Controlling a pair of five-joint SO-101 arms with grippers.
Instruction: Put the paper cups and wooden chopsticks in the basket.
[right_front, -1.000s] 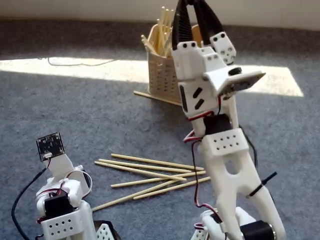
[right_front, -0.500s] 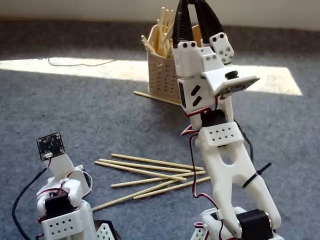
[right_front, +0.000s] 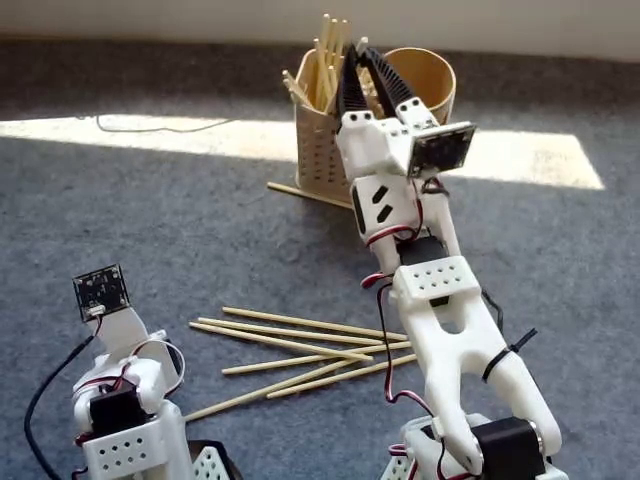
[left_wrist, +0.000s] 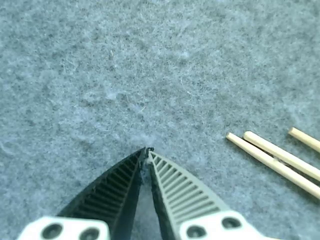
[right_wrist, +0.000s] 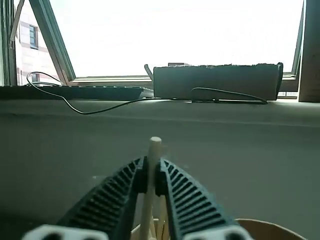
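Clamps one chopstick (right_wrist: 154, 145) in right tool (right_wrist: 151, 164) over basket (right_front: 322, 155) at 12 o'clock. Rests left tool (left_wrist: 148, 152) closed, empty, at 7 o'clock. Treat loose chopsticks (right_front: 300, 345) on carpet (right_front: 150, 230) at 6 o'clock as light, stiff, roll-prone; grip at mid-length.

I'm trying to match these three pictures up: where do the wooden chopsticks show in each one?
High view: loose chopsticks lie on the carpet between the arms; others stand in the basket.
Left wrist view: ends of loose chopsticks lie beside the left gripper.
Right wrist view: the right gripper pinches one chopstick.
Shared landmark: the paper cup, in the high and right wrist views.
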